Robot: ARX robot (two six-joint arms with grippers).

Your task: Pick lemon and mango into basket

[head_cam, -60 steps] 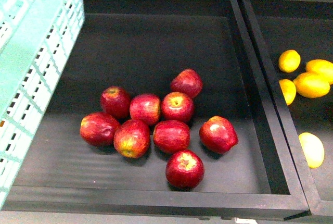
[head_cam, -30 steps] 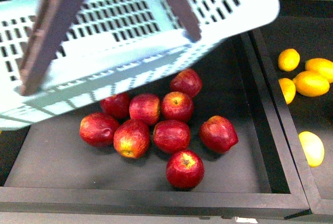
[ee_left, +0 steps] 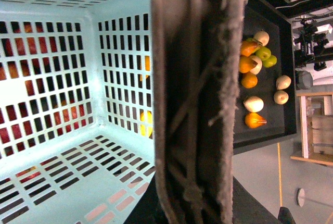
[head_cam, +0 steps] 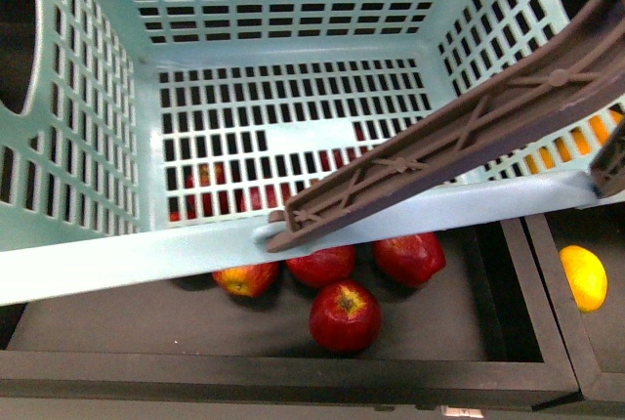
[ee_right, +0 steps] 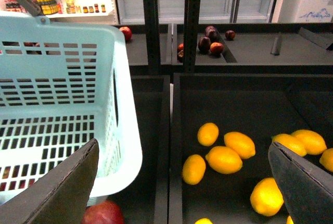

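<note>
Right pincer (ee_right: pixel 182 148) wide open, empty, over dark tray (ee_right: pixel 260 104) holding small oval bright-yellow lemon (ee_right: pixel 208 134) and longer yellow-orange mango (ee_right: pixel 223 160). Left pincer: cannot tell; brown ribbed handle (ee_left: pixel 192 104) fills view. Light teal slotted plastic basket (head_cam: pixel 117 254), earlier at left edge, now covers most red apples (head_cam: pixel 345 315).

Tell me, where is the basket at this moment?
In the front view the basket fills the upper picture, over the dark tray of red apples, covering most of them; one yellow fruit shows in the next tray rightward.
</note>
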